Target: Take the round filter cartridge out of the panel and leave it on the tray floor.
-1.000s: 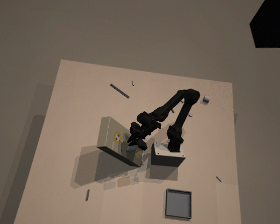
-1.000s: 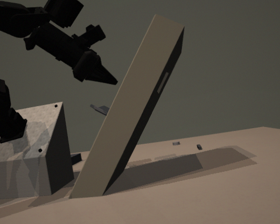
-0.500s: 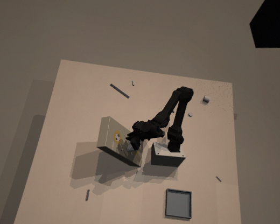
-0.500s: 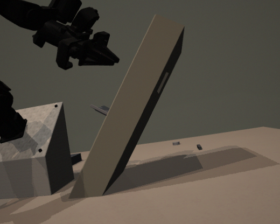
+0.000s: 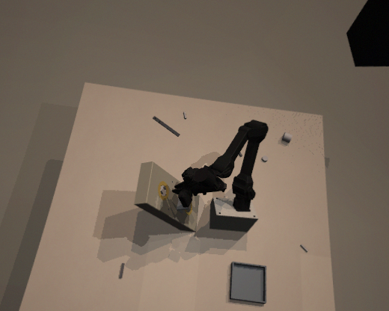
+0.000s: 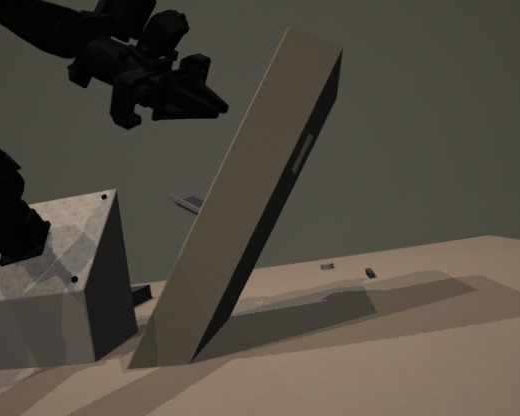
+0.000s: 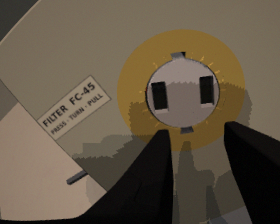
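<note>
The round pale filter cartridge [image 5: 163,190] [image 7: 183,102] sits in the tilted service panel [image 5: 145,183] [image 6: 253,175] [image 7: 91,45], inside a yellow ring [image 7: 128,85]. In the wrist view its two dark slots stand side by side, nearly upright, with small notches at the ring's top and bottom. My gripper [image 5: 175,188] [image 6: 223,111] [image 7: 196,135] is partly open, with nothing between its fingers. It points at the panel face, clear of it in the exterior view; in the wrist view its tips show just below the cartridge. The square grey tray [image 5: 247,282] is empty.
A grey plate [image 5: 182,207] [image 6: 187,204] juts from the panel's lower face. A label [image 7: 73,107] is left of the ring. The arm's base block [image 5: 232,220] [image 6: 38,325] stands near the panel. A long bar [image 5: 166,126], a cylinder [image 5: 286,137] and small parts lie about.
</note>
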Robot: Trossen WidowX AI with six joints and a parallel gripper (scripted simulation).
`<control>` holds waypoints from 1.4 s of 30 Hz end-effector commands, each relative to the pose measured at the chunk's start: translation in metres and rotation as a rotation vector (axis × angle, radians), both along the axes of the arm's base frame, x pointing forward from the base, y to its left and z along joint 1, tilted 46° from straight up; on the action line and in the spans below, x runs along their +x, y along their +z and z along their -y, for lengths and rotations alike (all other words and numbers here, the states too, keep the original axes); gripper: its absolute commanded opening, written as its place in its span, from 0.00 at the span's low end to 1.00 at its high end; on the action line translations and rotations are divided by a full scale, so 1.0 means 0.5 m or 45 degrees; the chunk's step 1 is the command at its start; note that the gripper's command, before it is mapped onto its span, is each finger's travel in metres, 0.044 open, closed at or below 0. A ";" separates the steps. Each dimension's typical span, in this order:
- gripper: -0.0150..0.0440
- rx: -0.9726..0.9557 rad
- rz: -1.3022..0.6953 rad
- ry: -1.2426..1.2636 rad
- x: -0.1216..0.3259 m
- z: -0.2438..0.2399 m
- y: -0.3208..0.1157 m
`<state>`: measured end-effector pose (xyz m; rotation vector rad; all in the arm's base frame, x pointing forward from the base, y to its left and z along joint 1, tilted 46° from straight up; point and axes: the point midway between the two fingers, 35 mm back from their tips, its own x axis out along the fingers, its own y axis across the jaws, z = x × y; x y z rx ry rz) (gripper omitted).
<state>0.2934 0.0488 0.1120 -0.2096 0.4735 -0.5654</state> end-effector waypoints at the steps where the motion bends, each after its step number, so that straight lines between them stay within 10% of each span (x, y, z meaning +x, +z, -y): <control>1: 0.45 -0.007 -0.020 0.004 0.008 0.007 -0.012; 42: 0.45 -0.015 -0.009 0.007 0.063 0.058 -0.046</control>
